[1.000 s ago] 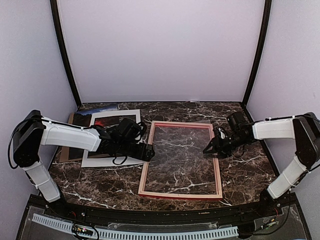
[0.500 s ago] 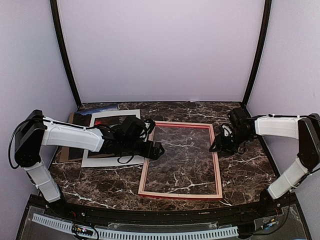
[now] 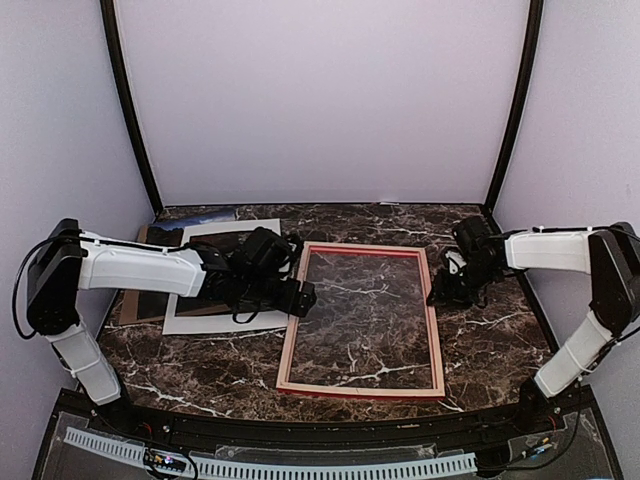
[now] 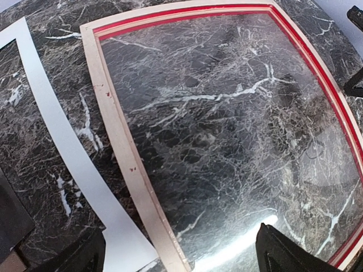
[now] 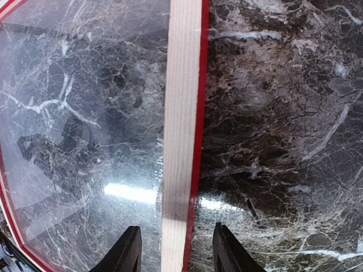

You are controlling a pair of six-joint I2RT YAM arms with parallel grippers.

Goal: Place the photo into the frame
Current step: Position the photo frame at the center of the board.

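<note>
Board (image 3: 138, 308) of plain brown lies far left on the marble worktop (image 3: 490, 340), and the photo (image 3: 212, 240) rests face up partly on it, outside the frame and partly hidden under the left arm (image 3: 140, 268). Just right of it the left hand (image 3: 300, 297) hangs with fingers spread wide over the left rail of the frame (image 3: 288, 350), which lies flat, pale wood up, with a clear sheet (image 3: 360, 320) inside. At the right rail the right hand (image 3: 445, 296) points down, its fingers standing apart on either side of the rail without pinching it.
</note>
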